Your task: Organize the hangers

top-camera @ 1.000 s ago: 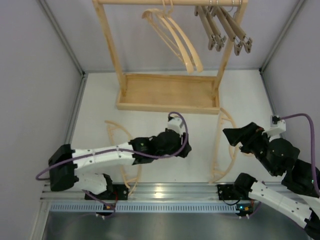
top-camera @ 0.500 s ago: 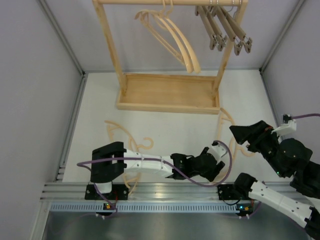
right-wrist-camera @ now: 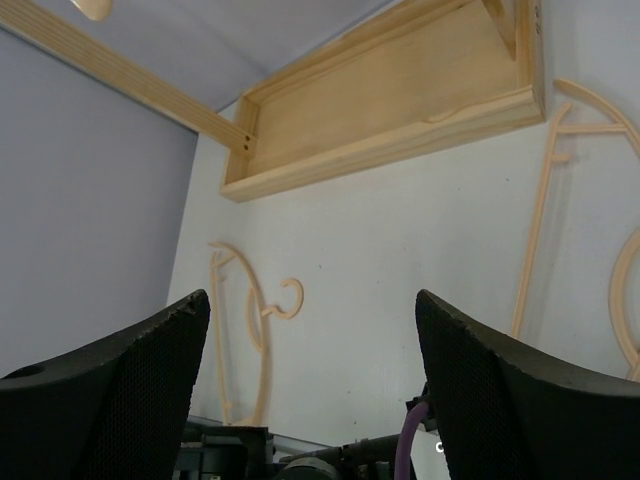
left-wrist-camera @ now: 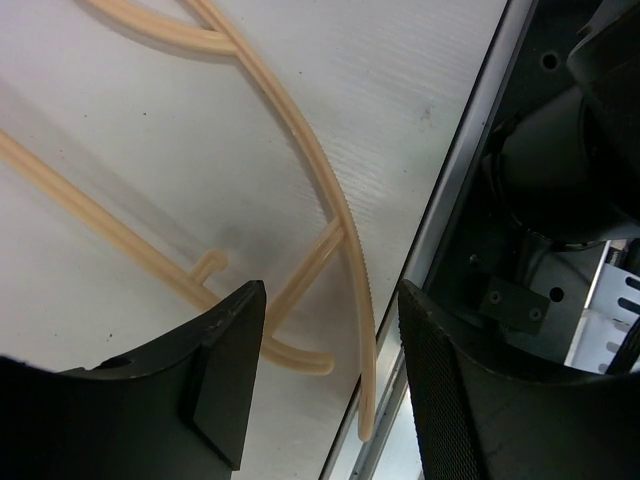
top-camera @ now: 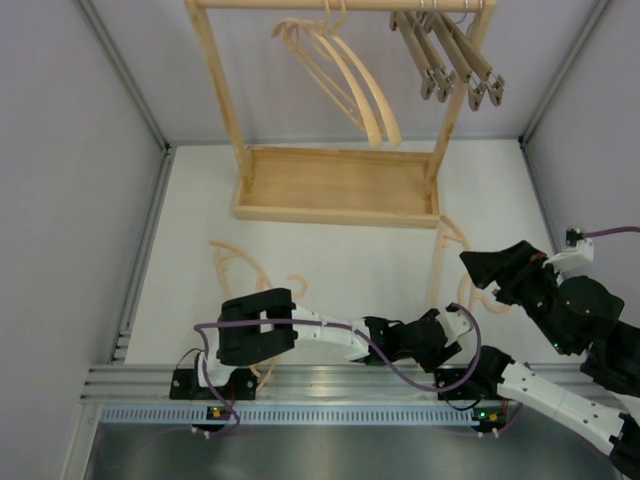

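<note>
The left gripper (left-wrist-camera: 330,390) hangs open and empty over the near end of a pale curved hanger (left-wrist-camera: 332,205). The hanger's ribbed arm runs up through the gap between the two fingers, and neither finger visibly touches it. The right gripper (right-wrist-camera: 310,395) is also wide open and holds nothing.

The rack (top-camera: 215,90) stands at the far side of the desk (top-camera: 340,255). On its rail hang two pale hangers (top-camera: 355,85) and four clamp bars (top-camera: 450,60). Two pale hangers remain flat on the desk, one to the left (top-camera: 240,270) and one to the right (top-camera: 436,275).

The right-hand hanger matters for the next move. Its long axis runs from far to near, ending by the rail at the desk's near edge. The left arm stretches across to that near end, low and directly above it. The right gripper floats higher, over the hanger's middle, so the left looks nearer for a grasp.

The top view hides the near end under the left arm. The left wrist view shows it: the curved arm, a short strut and the tip close beside the metal rail, which leaves little room there. The right wrist view shows both desk hangers and the far hook end.
</note>
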### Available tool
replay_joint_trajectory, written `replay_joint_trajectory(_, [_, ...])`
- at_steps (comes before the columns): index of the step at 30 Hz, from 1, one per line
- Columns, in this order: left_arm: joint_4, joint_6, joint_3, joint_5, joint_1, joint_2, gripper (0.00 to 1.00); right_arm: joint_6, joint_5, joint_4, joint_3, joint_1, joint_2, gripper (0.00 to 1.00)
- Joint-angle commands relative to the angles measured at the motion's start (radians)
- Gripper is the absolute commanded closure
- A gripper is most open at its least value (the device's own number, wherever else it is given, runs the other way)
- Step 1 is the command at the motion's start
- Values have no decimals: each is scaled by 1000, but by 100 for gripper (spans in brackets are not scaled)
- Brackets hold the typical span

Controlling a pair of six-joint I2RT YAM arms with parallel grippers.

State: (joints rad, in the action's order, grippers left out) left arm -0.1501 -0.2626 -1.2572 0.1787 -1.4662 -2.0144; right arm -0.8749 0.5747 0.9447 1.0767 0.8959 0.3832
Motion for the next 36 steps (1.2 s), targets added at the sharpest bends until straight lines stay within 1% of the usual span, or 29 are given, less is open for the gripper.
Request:
replay_joint_trajectory(1, [-95, 56, -42, -2, -5, -18, 40, 7, 7, 39, 28, 11, 8, 20])
replay_joint_trajectory(24, [-59, 118, -99, 25, -3, -125, 40, -4, 10, 52, 3, 9, -12, 19])
replay_joint_trajectory(27, [-52, 114, -88, 34, -3, -132, 46, -4, 8, 54, 0, 9, -10, 19])
replay_joint_trajectory(28, [-52, 114, -82, 38, -3, -133, 52, -4, 8, 52, -1, 9, -10, 19])
replay_joint_trajectory(31, [-51, 105, -48, 48, -3, -118, 59, -6, 8, 52, -3, 11, -14, 19])
replay_joint_trajectory(32, [-52, 105, -38, 51, -3, -113, 66, -6, 8, 52, -6, 9, -14, 19])
replay_joint_trajectory(34, [-58, 100, -5, 59, -3, -92, 71, -6, 10, 52, -9, 9, -10, 19])
replay_joint_trajectory(35, [-59, 97, 4, 62, -3, -86, 78, -6, 8, 52, -11, 9, -9, 19])
replay_joint_trajectory(36, [-63, 95, 15, 64, -3, -78, 81, -7, 8, 52, -11, 9, -7, 19])
